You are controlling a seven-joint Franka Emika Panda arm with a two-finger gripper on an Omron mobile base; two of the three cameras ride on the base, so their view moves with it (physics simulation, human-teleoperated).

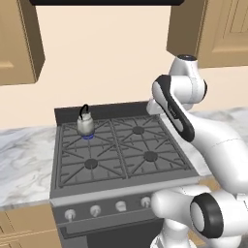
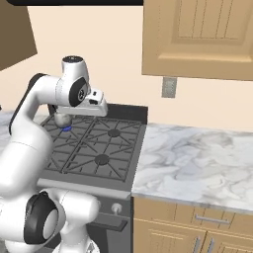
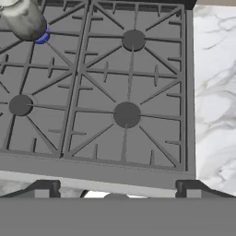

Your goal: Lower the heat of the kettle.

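A small silver kettle with a thin black arched handle stands on the stove's rear left burner, with a blue flame under it. In the hand view the kettle sits at the top left corner. In the right base view the kettle is partly hidden behind my arm. My gripper hovers above the stove's right side, well apart from the kettle. It is open, with its finger tips wide apart and nothing between them. A row of knobs runs along the stove's front panel.
Dark grates cover the burners of the stove. Marble counter lies to the left and to the right. Wooden cabinets hang above, and a wall outlet is behind the right counter.
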